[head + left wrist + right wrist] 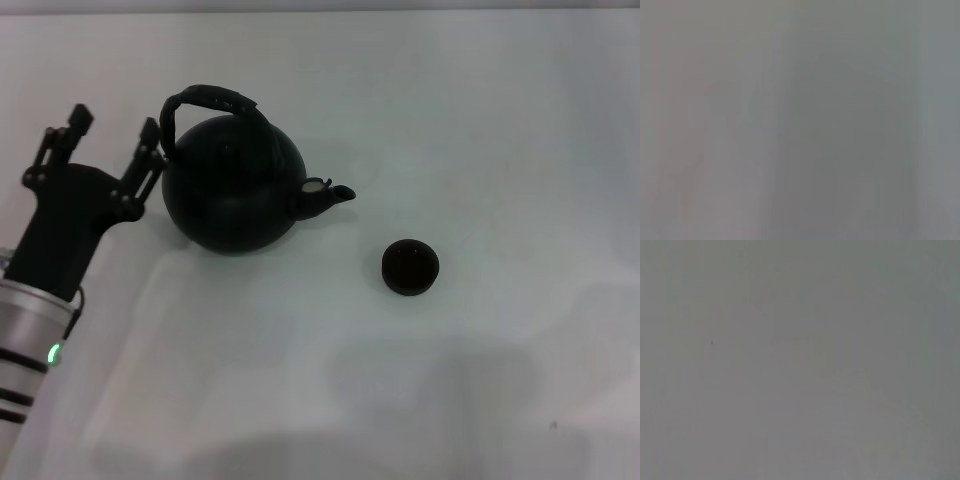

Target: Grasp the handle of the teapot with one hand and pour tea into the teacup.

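The left arm's silver and black wrist lies nearest the camera, reaching up to the left pincer [108, 135], whose two fingers stand spread and released, holding nothing, just beside the teapot [235, 185] on the side away from its spout. The teapot sits upright on the white tabletop [480, 120], its arched handle [210, 100] standing free above the body and its spout aimed toward the teacup [410, 268], which rests apart from the teapot off the spout end, a lie that suits a tilt toward the cup. Whether tea is in the teacup cannot be made out. This fits either a pincer nearing the handle or one let go of it. The right pincer is out of sight.
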You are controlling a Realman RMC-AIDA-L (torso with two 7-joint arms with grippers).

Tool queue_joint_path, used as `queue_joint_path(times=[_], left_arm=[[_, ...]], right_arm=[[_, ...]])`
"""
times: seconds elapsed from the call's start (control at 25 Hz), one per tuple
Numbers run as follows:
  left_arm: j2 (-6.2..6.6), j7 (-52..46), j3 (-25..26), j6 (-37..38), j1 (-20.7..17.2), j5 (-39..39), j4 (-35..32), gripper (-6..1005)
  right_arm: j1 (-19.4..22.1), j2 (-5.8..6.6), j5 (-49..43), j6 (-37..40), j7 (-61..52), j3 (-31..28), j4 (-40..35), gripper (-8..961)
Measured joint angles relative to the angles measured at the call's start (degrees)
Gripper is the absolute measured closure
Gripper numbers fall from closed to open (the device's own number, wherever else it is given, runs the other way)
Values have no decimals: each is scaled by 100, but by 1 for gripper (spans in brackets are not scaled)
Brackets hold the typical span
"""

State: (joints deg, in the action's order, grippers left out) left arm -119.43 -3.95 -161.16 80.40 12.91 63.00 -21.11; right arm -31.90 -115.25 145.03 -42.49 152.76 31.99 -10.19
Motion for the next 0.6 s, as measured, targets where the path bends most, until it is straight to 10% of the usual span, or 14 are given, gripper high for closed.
queue_joint_path(times=[0.6], left_arm=[[34, -993, 1453, 279, 190, 64, 737, 233]], right_arm=[[26, -43, -55, -204, 16, 361, 331, 107]])
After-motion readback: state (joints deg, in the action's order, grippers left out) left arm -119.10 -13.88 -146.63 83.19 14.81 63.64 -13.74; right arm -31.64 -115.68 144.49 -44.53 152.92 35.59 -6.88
